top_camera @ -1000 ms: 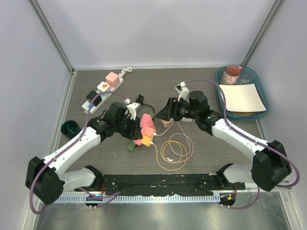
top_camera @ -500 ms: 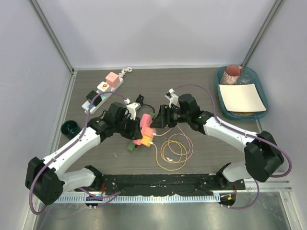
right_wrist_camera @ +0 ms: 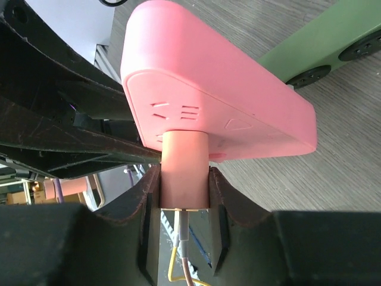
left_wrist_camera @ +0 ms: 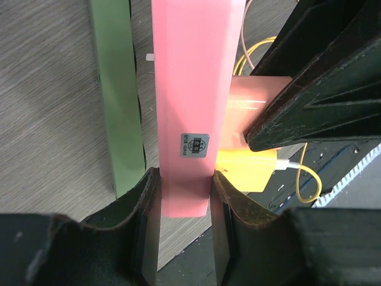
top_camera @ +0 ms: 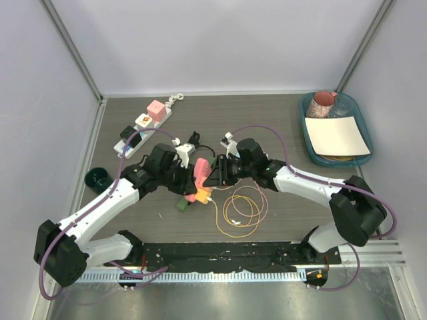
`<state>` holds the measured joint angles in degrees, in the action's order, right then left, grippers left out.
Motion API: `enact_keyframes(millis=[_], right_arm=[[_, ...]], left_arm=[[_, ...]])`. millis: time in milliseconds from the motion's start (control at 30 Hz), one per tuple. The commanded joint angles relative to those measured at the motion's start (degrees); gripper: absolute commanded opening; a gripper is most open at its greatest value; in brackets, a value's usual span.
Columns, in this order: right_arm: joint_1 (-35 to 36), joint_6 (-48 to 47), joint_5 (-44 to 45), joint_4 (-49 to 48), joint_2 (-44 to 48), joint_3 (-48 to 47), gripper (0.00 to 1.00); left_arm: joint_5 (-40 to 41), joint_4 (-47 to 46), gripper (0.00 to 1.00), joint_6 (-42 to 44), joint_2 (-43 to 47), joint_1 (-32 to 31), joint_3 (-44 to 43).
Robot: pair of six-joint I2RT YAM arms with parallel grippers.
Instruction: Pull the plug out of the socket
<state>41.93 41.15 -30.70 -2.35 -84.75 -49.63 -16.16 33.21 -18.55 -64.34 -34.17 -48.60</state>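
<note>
Pink socket (left_wrist_camera: 190, 89) clamped between left fingers (left_wrist_camera: 143, 214), peach plug (right_wrist_camera: 184, 167) (seated in it) pinched between right fingers (right_wrist_camera: 217, 202)

Plug (right_wrist_camera: 184, 170) prongs hidden inside pink socket (right_wrist_camera: 220, 95).

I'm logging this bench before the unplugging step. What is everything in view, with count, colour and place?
socket strip: 1, pink, table centre
plug: 1, pink, seated in the socket strip
second plug: 1, yellow, beside the first
green strip: 1, green, lying next to the pink one
cable coil: 1, yellow, near centre
white strip: 1, white, far left
cup: 1, dark green, left edge
tray: 1, teal, far right
mug: 1, pink, in tray
paper: 1, white, in tray
left fingers: 2, black, clamping socket strip
right fingers: 2, black, around plug
</note>
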Motion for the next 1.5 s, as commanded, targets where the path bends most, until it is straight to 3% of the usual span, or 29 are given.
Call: enact_keyframes(millis=[0, 333, 1000, 1467], right_arm=[[0.0, -0.8, 3.0, -1.5, 3.8, 1.5, 0.01], [-2.3, -1.7, 2.4, -0.6, 6.4, 3.4, 0.01], [-5.1, -3.9, 2.1, 4.4, 9.8, 4.2, 0.01], [-8.5, -6.4, 1.7, 8.1, 12.3, 4.1, 0.01]], left_arm=[[5.1, -0.9, 0.00, 0.9, 1.2, 0.3, -1.0], [7.6, -0.5, 0.00, 0.4, 1.8, 3.4, -0.4], [13.1, 1.9, 0.00, 0.4, -0.1, 3.7, -0.9], [10.6, 0.5, 0.00, 0.4, 1.2, 4.3, -0.7]])
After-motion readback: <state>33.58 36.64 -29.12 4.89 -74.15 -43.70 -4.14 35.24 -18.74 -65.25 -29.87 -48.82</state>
